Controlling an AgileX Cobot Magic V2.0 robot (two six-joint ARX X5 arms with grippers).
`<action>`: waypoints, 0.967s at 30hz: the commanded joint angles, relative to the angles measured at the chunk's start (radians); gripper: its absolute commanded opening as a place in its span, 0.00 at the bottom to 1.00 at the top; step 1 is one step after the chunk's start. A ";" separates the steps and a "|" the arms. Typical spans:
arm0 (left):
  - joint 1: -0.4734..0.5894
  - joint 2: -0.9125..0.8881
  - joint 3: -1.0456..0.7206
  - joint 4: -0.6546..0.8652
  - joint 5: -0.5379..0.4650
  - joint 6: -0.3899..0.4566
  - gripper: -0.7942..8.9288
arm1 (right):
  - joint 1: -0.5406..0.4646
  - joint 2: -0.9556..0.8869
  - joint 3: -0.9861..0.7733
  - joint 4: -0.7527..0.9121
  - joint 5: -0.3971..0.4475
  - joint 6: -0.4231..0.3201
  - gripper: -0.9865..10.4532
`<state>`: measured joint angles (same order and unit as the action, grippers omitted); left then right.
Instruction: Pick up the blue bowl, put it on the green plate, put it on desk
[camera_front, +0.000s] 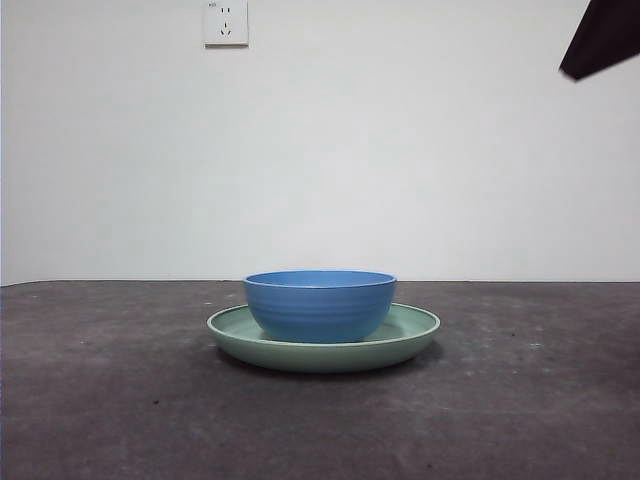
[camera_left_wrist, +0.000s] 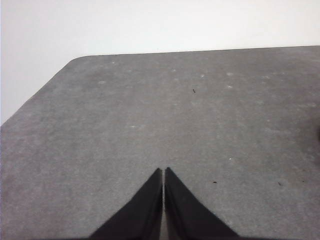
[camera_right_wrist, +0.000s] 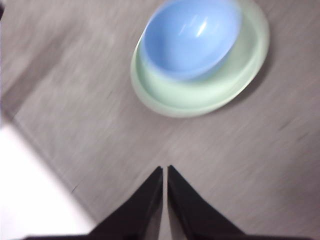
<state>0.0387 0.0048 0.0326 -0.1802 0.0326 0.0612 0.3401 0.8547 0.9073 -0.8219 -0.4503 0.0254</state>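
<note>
The blue bowl (camera_front: 320, 303) sits upright inside the green plate (camera_front: 412, 338), and the plate lies flat on the desk (camera_front: 100, 400). In the front view the two are in the middle of the desk, a little toward 6 o'clock from the picture's center. The bowl stands a bit toward the 9 o'clock side of the plate, so more of the green rim shows at 3 o'clock. The bowl looks empty, and its outside has faint rings going round it. The plate is wider than the bowl and very shallow. Behind them is a white wall with a white socket (camera_front: 226, 22) up at 11 o'clock. A black arm tip (camera_front: 603, 38) pokes in at the top corner, at about 2 o'clock, well apart from the bowl. The right gripper (camera_right_wrist: 165, 170) is clenched with nothing in it; its two black jaws meet at the tips. It hangs over bare desk, and its blurry view shows the blue bowl (camera_right_wrist: 192, 37) in the green plate (camera_right_wrist: 200, 92) some way ahead, not touching the jaws. The left gripper (camera_left_wrist: 164, 171) is clenched too and holds nothing. It waits over a bare part of the desk (camera_left_wrist: 200, 115), near a rounded corner of the desk.
</note>
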 joint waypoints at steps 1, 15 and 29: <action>0.000 -0.002 -0.021 -0.007 0.003 -0.003 0.09 | -0.068 -0.071 -0.016 0.111 0.001 -0.035 0.09; 0.000 -0.002 -0.021 -0.007 0.003 -0.003 0.09 | -0.376 -0.557 -0.501 0.692 0.098 -0.026 0.09; 0.000 -0.002 -0.021 -0.007 0.003 -0.003 0.09 | -0.376 -0.833 -0.829 0.747 0.223 -0.021 0.09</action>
<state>0.0387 0.0048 0.0326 -0.1806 0.0326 0.0612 -0.0345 0.0296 0.0864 -0.0856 -0.2310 0.0044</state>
